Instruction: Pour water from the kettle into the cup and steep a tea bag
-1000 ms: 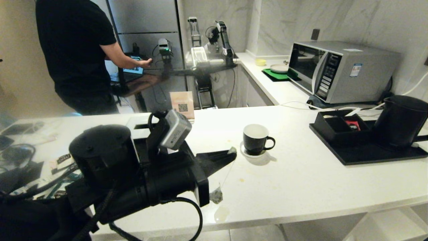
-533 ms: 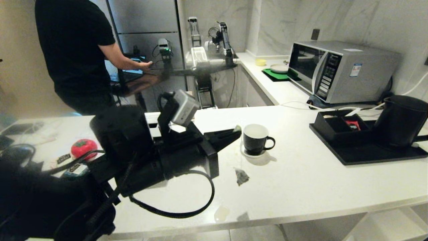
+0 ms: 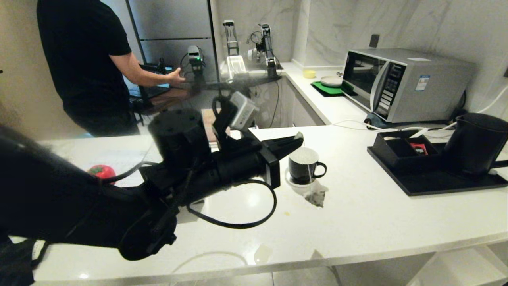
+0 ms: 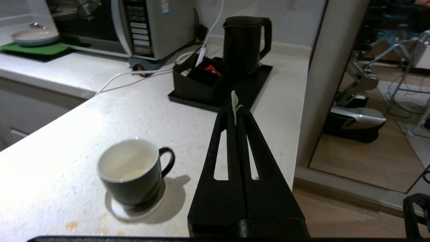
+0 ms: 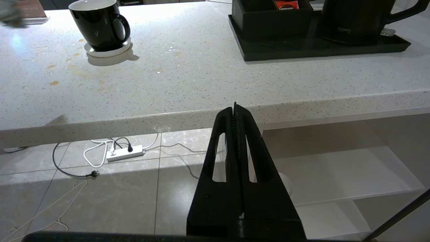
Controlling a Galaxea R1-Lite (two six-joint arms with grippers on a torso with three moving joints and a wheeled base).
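Note:
My left gripper (image 3: pixel 299 139) (image 4: pixel 235 109) is shut on the pale green tag (image 4: pixel 234 99) of the tea bag. It hovers just above and to the left of the cup (image 3: pixel 303 165) (image 4: pixel 129 171). The mesh tea bag (image 3: pixel 316 194) hangs on its string in front of the cup, low near the saucer (image 3: pixel 294 186). The cup is a black mug, white inside. The black kettle (image 3: pixel 476 145) (image 4: pixel 243 47) stands on a black tray (image 3: pixel 436 182) at the far right. My right gripper (image 5: pixel 235 107) is shut and empty, parked above the level of the counter's front edge.
A black organizer box (image 3: pixel 401 151) shares the tray with the kettle. A microwave (image 3: pixel 401 83) stands behind it with white cables. A red round object (image 3: pixel 101 171) lies at the left. A person (image 3: pixel 87 59) works at the back left. Brown stains (image 5: pixel 53 82) mark the counter.
My left arm has swung up and to the right toward the cup. The hanging tea bag went from near the counter's front edge to just in front of the cup.

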